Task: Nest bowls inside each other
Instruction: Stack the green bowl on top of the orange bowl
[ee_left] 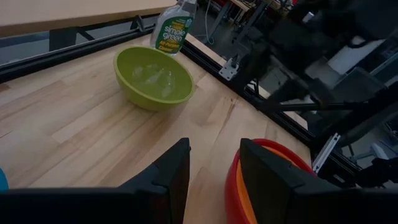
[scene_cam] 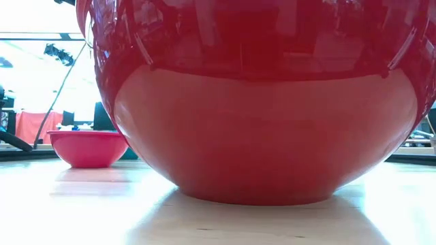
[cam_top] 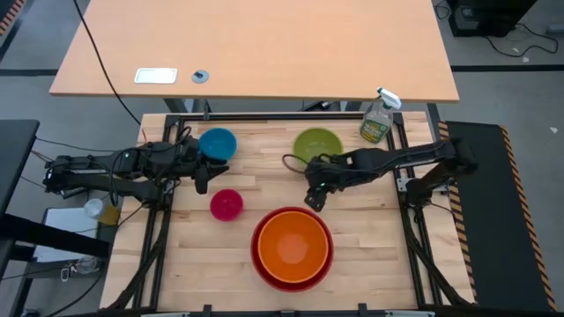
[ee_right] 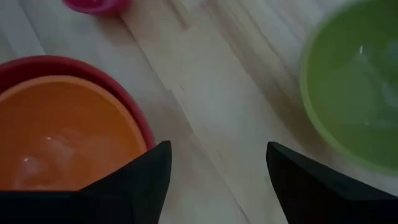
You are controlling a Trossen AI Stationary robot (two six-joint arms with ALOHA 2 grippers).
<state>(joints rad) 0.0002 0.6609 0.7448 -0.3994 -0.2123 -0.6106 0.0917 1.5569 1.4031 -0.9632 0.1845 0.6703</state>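
An orange bowl [cam_top: 292, 243] sits inside a large red bowl [cam_top: 260, 264] at the table's near middle; the red bowl [scene_cam: 259, 109] fills the low view. A green bowl [cam_top: 317, 145], a blue bowl [cam_top: 218, 143] and a small pink bowl [cam_top: 226, 204] each stand alone on their bases. My right gripper [cam_top: 315, 198] hangs open above bare table between the green bowl [ee_right: 354, 87] and the orange bowl [ee_right: 62, 137]. My left gripper [cam_top: 204, 180] is open beside the blue bowl, above the table, with nothing between its fingers [ee_left: 214, 149].
A spray bottle [cam_top: 379, 119] stands at the table's far right corner, behind the green bowl. A second wooden desk [cam_top: 256, 44] lies beyond the far edge. Bare table shows between the pink bowl [scene_cam: 88, 148] and the green bowl.
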